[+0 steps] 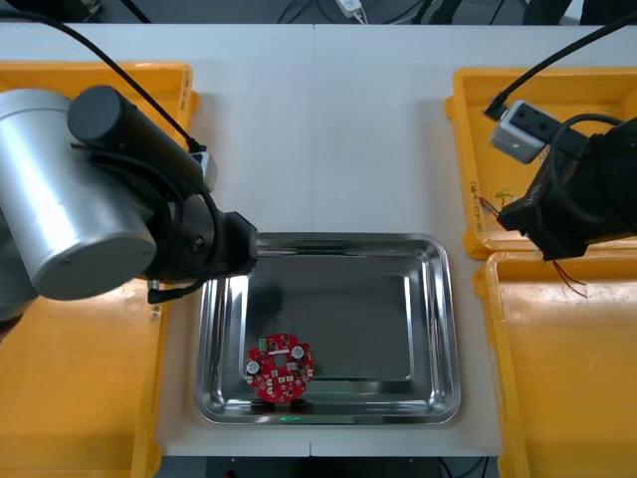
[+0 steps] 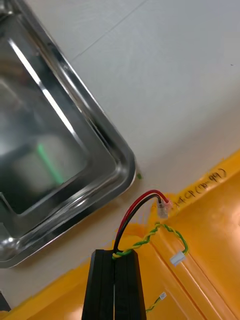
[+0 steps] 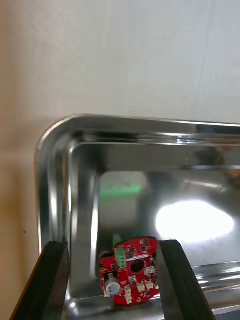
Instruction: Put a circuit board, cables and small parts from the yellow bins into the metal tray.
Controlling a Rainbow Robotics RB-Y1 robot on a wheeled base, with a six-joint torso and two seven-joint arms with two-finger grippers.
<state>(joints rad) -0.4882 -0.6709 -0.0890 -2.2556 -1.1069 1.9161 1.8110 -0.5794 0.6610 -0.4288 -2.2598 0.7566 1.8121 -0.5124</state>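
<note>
Table (image 1: 318,129): 1 tray (image 1: 439,329), 1 circuit board (image 1: 280,365)

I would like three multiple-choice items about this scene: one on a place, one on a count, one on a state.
1. Where is the round red circuit board?
A) in the shiny metal tray
B) in a yellow bin
C) on the bare table

2. How many boards lie in the tray?
A) one
B) two
C) three

3. The right gripper has its fingers:
A) wide open
B) shut on thin cables
C) shut on the board

Key: 1 A, it lies in the tray's near left corner, before the open left gripper. 2 A, a single board shows there. 3 B, they pinch red, black and yellow-green cables above a yellow bin.
</note>
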